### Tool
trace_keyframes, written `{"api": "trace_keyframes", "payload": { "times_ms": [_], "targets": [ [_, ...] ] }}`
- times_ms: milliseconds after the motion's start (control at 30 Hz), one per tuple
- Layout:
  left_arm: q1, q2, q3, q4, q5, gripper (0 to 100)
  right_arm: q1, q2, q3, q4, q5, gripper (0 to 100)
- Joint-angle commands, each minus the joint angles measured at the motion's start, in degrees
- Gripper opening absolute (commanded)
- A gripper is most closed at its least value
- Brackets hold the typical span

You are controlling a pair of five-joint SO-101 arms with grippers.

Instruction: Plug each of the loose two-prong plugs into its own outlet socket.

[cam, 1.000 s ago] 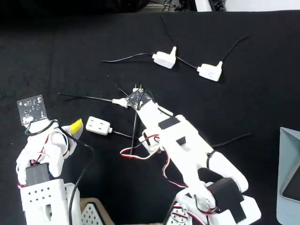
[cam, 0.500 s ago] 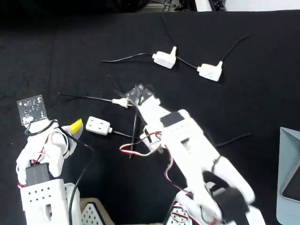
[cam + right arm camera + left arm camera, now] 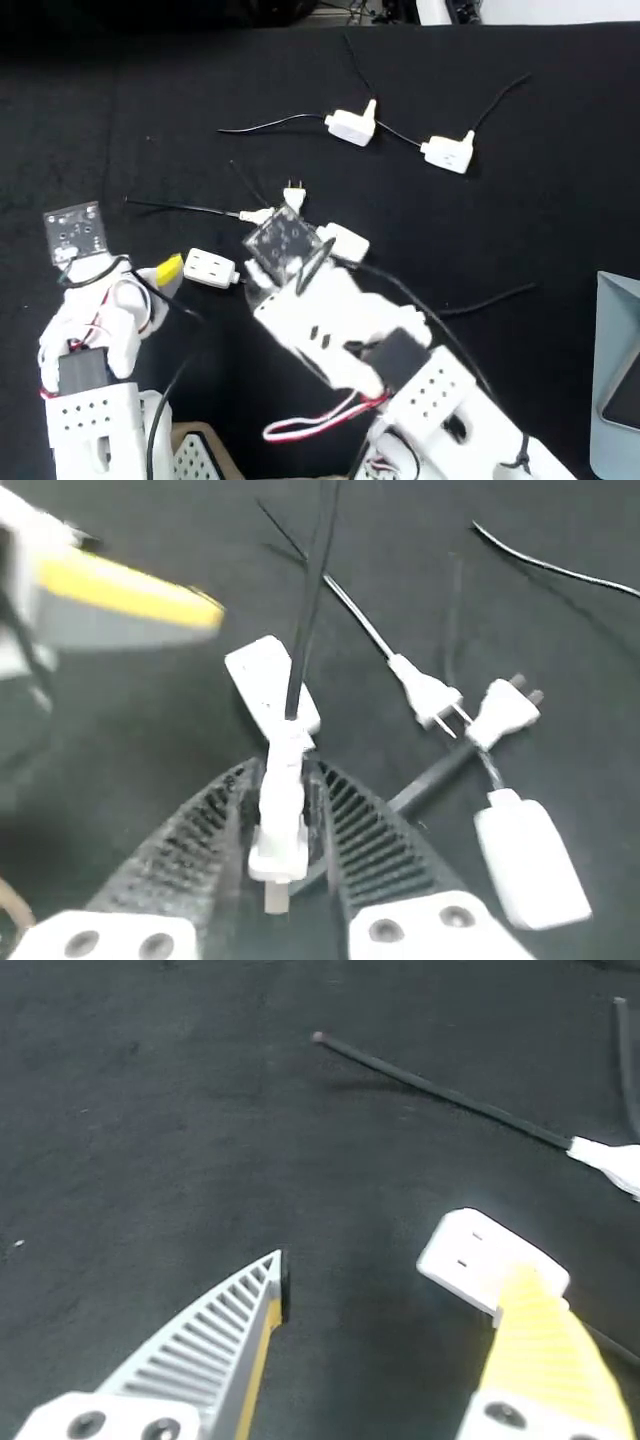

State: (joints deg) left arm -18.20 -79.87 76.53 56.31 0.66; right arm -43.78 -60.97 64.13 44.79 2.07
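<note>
**Right gripper** (image 3: 282,780): mid-desk. Fingers drawn narrow, clamped on the held plug.

**Held plug** (image 3: 275,830): white. Long axis runs along the fingers. Its black cable (image 3: 305,610) leaves the end away from the wrist, and a short stub shows at the wrist end.

**Left gripper** (image 3: 395,1275): at 8 o'clock on the desk (image 3: 120,100). Fingers spread wide, holding nothing. The yellow finger (image 3: 535,1340) lies just beside socket 1; whether they touch cannot be told.

**Socket 1** (image 3: 210,267): white block at 3 o'clock of the left gripper. Long axis roughly 9-to-3, slots facing up.

**Plug A** (image 3: 293,192): loose on the desk, at 12 o'clock of the right wrist. Long axis 12-to-6, prongs toward 12 o'clock.

**Plug B** (image 3: 256,215): loose, just at 8 o'clock of plug A. Long axis roughly 9-to-3, cable trailing toward 9 o'clock, prongs toward 3 o'clock.

**Socket 2** (image 3: 345,241): white block at 3 o'clock of the right wrist, near plug A.

**Socket 3** (image 3: 352,125): far part of the desk, at 12 o'clock, cable running toward 9 o'clock. Well apart from both loose plugs.

**Socket 4** (image 3: 448,152): at 4 o'clock of socket 3, cable running toward 1 o'clock.
</note>
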Motion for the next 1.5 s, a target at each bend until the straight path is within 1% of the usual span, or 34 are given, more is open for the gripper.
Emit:
{"api": "trace_keyframes", "payload": {
  "times_ms": [0, 100, 200, 367, 500, 633, 700, 800, 867, 967, 1033, 1100, 1200, 1400, 1467],
  "targets": [
    [6.46, -0.44, -5.85, -0.97, 2.46, 33, -4.22, -3.47, 3.91, -8.35, -2.2, 1.1],
    [10.33, -0.44, -8.84, -0.62, 2.37, 33, -5.98, -4.18, 5.14, -10.02, -2.37, 1.1],
    [13.93, -0.44, -11.3, -0.18, 2.2, 33, -6.24, -4.0, 5.14, -9.76, -3.6, 1.1],
    [21.14, -0.44, -16.57, 6.51, 2.11, 33, -6.07, -4.18, 6.64, -10.02, -3.87, 1.1],
    [24.4, -0.44, -20.09, 10.99, 2.11, 33, -5.8, -4.26, 7.96, -10.02, -3.87, 1.1],
    [23.87, -0.44, -20.18, 11.25, 2.02, 33, -5.71, -4.35, 8.22, -9.76, -3.87, 1.1],
    [23.25, -0.44, -20.18, 11.25, 0.79, 33, -4.66, -4.35, 8.31, -9.76, -3.87, 1.1],
    [19.21, 0.09, -20.7, 10.99, -0.44, 33, -0.97, -4.35, 8.31, -9.76, -3.87, 1.1],
    [16.31, 0.18, -20.62, 10.9, -2.55, 34, 1.85, -4.35, 8.31, -9.76, -3.96, 1.1],
    [14.37, 1.85, -20.18, 11.25, -8.62, 34, 6.07, -4.35, 8.31, -10.11, -5.8, 1.1],
    [14.29, 5.27, -20.62, 11.25, -14.15, 34, 8.18, -4.0, 8.31, -10.2, -7.91, 1.1],
    [13.58, 10.37, -21.67, 10.9, -19.96, 35, 9.41, -4.0, 8.48, -10.2, -8.44, 1.1],
    [12.35, 19.16, -25.45, 10.99, -30.86, 39, 11.08, -4.26, 9.45, -10.29, -8.53, 1.2],
    [12.0, 33.58, -33.45, 10.9, -54.95, 39, 13.01, -4.0, 9.63, -10.29, -8.7, 1.2],
    [12.09, 37.36, -36.0, 10.02, -59.87, 39, 13.63, -4.0, 9.8, -10.29, -8.7, 1.2]
  ]
}}
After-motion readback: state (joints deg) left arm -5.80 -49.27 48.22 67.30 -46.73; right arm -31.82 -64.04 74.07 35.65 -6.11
